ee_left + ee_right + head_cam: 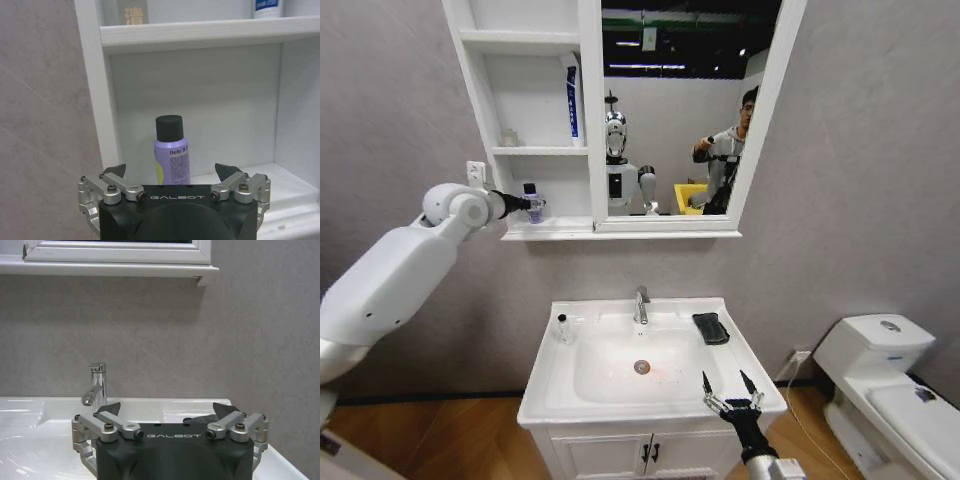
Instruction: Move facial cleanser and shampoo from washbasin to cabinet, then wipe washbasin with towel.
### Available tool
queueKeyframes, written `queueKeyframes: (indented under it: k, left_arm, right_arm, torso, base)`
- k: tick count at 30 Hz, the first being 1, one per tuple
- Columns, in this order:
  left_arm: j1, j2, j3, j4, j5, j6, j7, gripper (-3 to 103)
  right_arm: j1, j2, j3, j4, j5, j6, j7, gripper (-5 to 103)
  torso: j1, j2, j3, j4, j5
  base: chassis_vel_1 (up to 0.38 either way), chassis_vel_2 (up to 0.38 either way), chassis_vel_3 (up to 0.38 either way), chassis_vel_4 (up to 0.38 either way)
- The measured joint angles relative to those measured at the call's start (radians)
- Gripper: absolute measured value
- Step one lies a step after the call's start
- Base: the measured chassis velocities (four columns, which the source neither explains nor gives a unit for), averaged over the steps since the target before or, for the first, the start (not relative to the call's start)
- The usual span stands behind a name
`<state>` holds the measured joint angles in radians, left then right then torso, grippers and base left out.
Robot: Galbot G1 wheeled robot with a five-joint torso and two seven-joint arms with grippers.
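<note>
Left gripper [532, 205]: fingers spread wide, nothing between them; in the left wrist view the two dark fingertips [116, 170] stand well apart on either side of a small lavender bottle [172, 156] with a black cap, which stands upright on the lowest shelf of the cabinet [535, 232], free of both tips. In the head view the left gripper is raised at that lowest shelf, at the same bottle [532, 202], with the white left arm [390, 280] reaching up from the lower left. Right gripper [731, 390]: fingers likewise spread wide and holding nothing, poised over the front right rim of the washbasin [552, 392]; the right wrist view shows its fingertips [109, 408] apart, with the chrome faucet [96, 386] beyond them and the grey wall behind. Towel [711, 327]: dark, folded, lying flat on the washbasin's rear right corner, beside the faucet [641, 305], well apart from the right gripper. Middle shelf of the cabinet: a white tube with blue lettering [573, 101], upright against the mirror frame, and a small pale item [509, 137] too small to identify. Washbasin, rear left: a small clear container with a dark top [562, 327]. Toilet [880, 385]: white, to the right of the vanity.
</note>
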<state>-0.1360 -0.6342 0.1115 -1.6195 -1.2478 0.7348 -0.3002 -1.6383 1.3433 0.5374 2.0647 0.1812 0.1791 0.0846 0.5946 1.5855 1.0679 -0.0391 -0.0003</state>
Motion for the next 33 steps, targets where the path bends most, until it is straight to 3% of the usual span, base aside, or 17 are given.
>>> queueKeyframes:
  k: [1,3,4,5,8,11,12,13,15,16,18,19,20,23,24,28,33]
  left_arm:
    - [0.0,0.0,0.0,0.0,0.0,0.0,0.0,98]
    - [0.136,0.07,-0.099,-0.143,-0.024,0.0,0.003,100]
    - [0.136,0.07,-0.099,-0.143,-0.024,0.0,0.003,100]
    - [0.212,0.103,-0.148,-0.211,-0.031,-0.005,0.009,100]
    - [0.45,0.183,-0.299,-0.38,-0.02,-0.055,0.033,100]
    - [0.573,0.182,-0.343,-0.453,0.031,-0.109,0.031,100]
    - [0.631,0.155,-0.347,-0.48,0.085,-0.146,0.017,100]
    - [0.631,0.155,-0.347,-0.48,0.085,-0.146,0.017,100]
    - [0.791,0.089,-0.368,-0.534,0.281,-0.271,-0.04,100]
    - [0.791,0.089,-0.368,-0.534,0.281,-0.271,-0.04,100]
    - [0.976,-0.008,-0.422,-0.552,0.467,-0.359,-0.092,100]
    - [1.059,-0.057,-0.439,-0.552,0.522,-0.384,-0.111,103]
    - [1.059,-0.057,-0.439,-0.552,0.522,-0.384,-0.111,103]
    - [1.257,-0.201,-0.455,-0.506,0.688,-0.464,-0.132,100]
    - [1.257,-0.201,-0.455,-0.506,0.688,-0.464,-0.132,100]
    - [1.312,-0.318,-0.428,-0.428,0.772,-0.523,-0.124,98]
    - [1.281,-0.406,-0.37,-0.308,0.841,-0.57,-0.086,97]
  right_arm:
    - [0.0,0.0,0.0,0.0,0.0,0.0,0.0,100]
    - [0.011,0.003,-0.006,-0.008,-0.004,-0.004,0.0,100]
    - [0.011,0.003,-0.006,-0.008,-0.004,-0.004,0.0,100]
    - [0.014,0.003,-0.009,-0.008,-0.006,-0.007,0.0,100]
    - [0.02,0.006,-0.019,-0.007,-0.016,-0.013,0.0,100]
    - [0.005,0.015,-0.013,0.007,-0.024,-0.014,0.0,100]
    - [-0.016,0.024,-0.003,0.018,-0.028,-0.01,0.002,100]
    - [-0.016,0.024,-0.003,0.018,-0.028,-0.01,0.002,100]
    - [-0.037,0.032,0.007,0.033,-0.033,-0.003,0.006,100]
    - [-0.037,0.032,0.007,0.033,-0.033,-0.003,0.006,100]
    - [-0.043,0.034,0.009,0.037,-0.034,-0.001,0.008,100]
    - [-0.045,0.034,0.01,0.038,-0.034,-0.001,0.009,100]
    - [-0.045,0.034,0.01,0.038,-0.034,-0.001,0.009,100]
    - [-0.044,0.032,0.01,0.038,-0.033,0.0,0.01,100]
    - [-0.044,0.032,0.01,0.038,-0.033,0.0,0.01,100]
    - [-0.035,0.034,0.009,0.037,-0.033,-0.004,0.012,100]
    - [-0.041,0.035,0.009,0.026,-0.033,-0.003,0.013,100]
  torso:
    - [0.0,0.0,0.0,0.0,0.0]
    - [0.0,0.0,0.0,-0.0004,0.0002]
    - [0.0,0.0,0.0,-0.0004,0.0002]
    - [0.0,0.0,0.0,-0.0008,-0.0001]
    - [0.0,0.0,0.0,-0.0003,0.0002]
    - [0.0,0.0,0.0,0.0004,0.0008]
    - [0.0,0.0,0.0,-0.0009,0.0004]
    - [0.0,0.0,0.0,-0.0009,0.0004]
    - [0.0,0.0,0.0,-0.0022,0.0007]
    - [0.0,0.0,0.0,-0.0022,0.0007]
    - [0.0,0.0,0.0,-0.0017,0.0007]
    - [0.0,0.0,0.0,-0.0009,-0.0004]
    - [0.0,0.0,0.0,-0.0009,-0.0004]
    - [0.0,0.0,0.0,-0.0001,0.0003]
    - [0.0,0.0,0.0,-0.0001,0.0003]
    - [0.0,0.0,0.0,-0.0008,0.0006]
    - [0.0,0.0,0.0,-0.0011,0.0006]
  base:
    - [0.0,0.0,0.0,0.0]
    - [0.0,0.0,0.0,0.0]
    - [0.0,0.0,0.0,0.0]
    - [0.0,0.0,0.0,0.0]
    - [0.0,0.0,0.0,0.0]
    - [0.0,0.0,0.0,0.0]
    - [0.0,0.0,0.0,0.0]
    - [0.0,0.0,0.0,0.0]
    - [0.0,0.0,0.0,0.0]
    - [0.0,0.0,0.0,0.0]
    - [0.0,0.0,0.0,0.0]
    - [0.0,0.0,0.0,0.0]
    - [0.0,0.0,0.0,0.0]
    - [0.0,0.0,0.0,0.0]
    - [0.0,0.0,0.0,0.0]
    - [0.0,0.0,0.0,0.0]
    - [0.0,0.0,0.0,0.0]
